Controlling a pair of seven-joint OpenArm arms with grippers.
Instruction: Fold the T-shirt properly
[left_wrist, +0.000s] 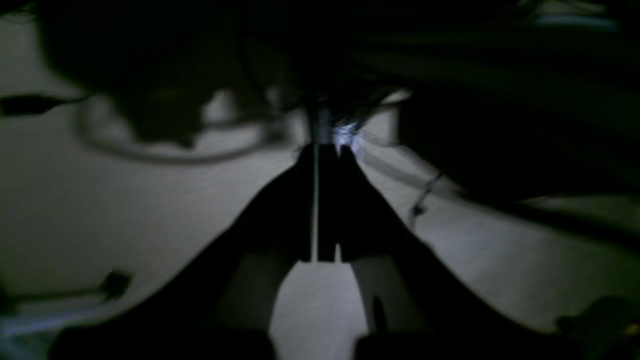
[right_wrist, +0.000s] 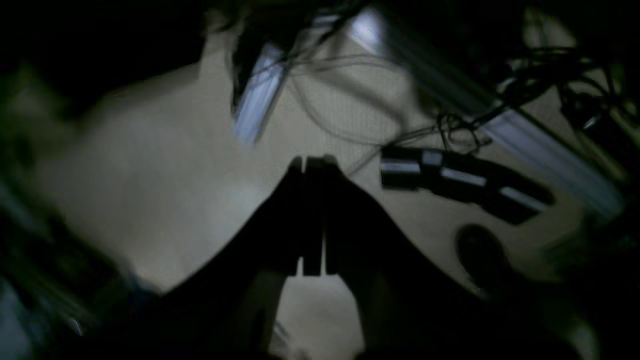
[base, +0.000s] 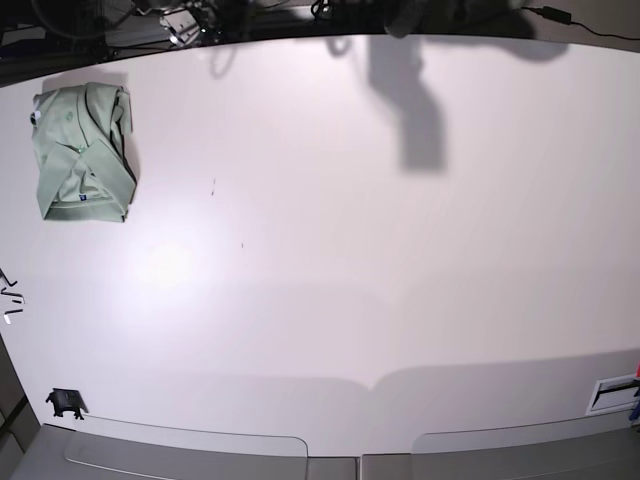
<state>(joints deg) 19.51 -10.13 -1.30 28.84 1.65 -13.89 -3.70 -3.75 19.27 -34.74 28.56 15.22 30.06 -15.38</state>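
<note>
The white worktop (base: 330, 250) fills the base view. At its far left corner lies the T-shirt (base: 82, 152), pale mint green, folded into a compact bundle. Neither arm appears above the worktop in that view. In the dim, blurred wrist views, the left gripper (left_wrist: 320, 210) seems to have its jaws pressed together with only a thin slit between, holding nothing; the right gripper (right_wrist: 312, 220) looks the same, jaws closed and empty.
</note>
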